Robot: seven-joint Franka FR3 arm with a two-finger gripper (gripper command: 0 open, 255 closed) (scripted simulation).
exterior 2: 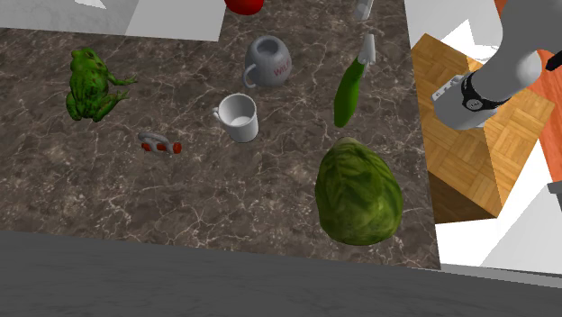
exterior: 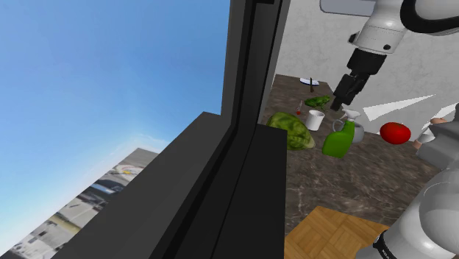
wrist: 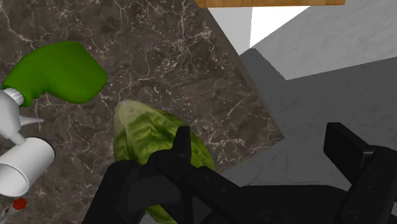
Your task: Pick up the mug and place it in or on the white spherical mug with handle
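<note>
Zero steps done: my jaws hang apart and empty over the table [exterior 2: 180, 207], white mug [exterior 2: 240, 117] untouched near the round grey mug [exterior 2: 268, 60], grasp and placement ahead.

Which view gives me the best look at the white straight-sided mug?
The second exterior view: the white straight-sided mug stands whole and unblocked, handle and mouth plain. The shoulder view shows it distant; the wrist view catches just part.
</note>
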